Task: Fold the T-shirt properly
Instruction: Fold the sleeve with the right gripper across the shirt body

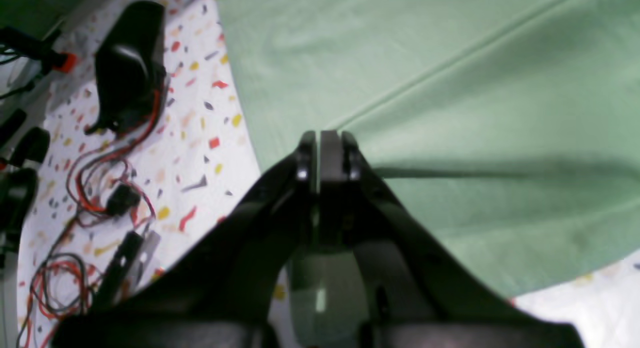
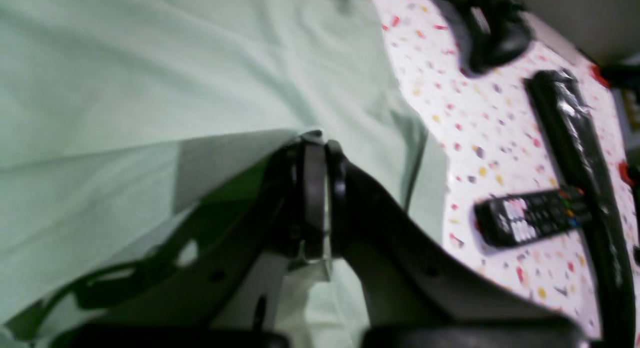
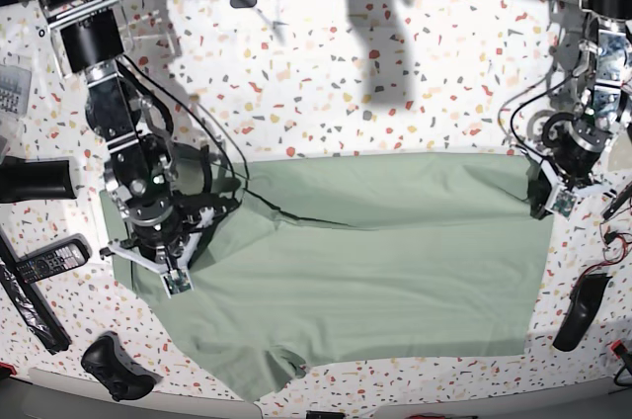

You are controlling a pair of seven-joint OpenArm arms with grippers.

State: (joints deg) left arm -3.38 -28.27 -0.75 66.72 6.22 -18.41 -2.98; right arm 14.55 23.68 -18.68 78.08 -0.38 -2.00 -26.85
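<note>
A: Where was the shirt (image 3: 365,261) found?

B: It was spread across the table (image 3: 326,73), nearer the front edge, with one fold raised along its back edge.

A: And the claws?

B: The left claw (image 1: 322,137) was seen fully closed, a shirt edge pinched in it. The right claw (image 2: 315,142) was likewise closed, with cloth caught between its jaws. A remote (image 2: 530,218) was lying beside it.
</note>
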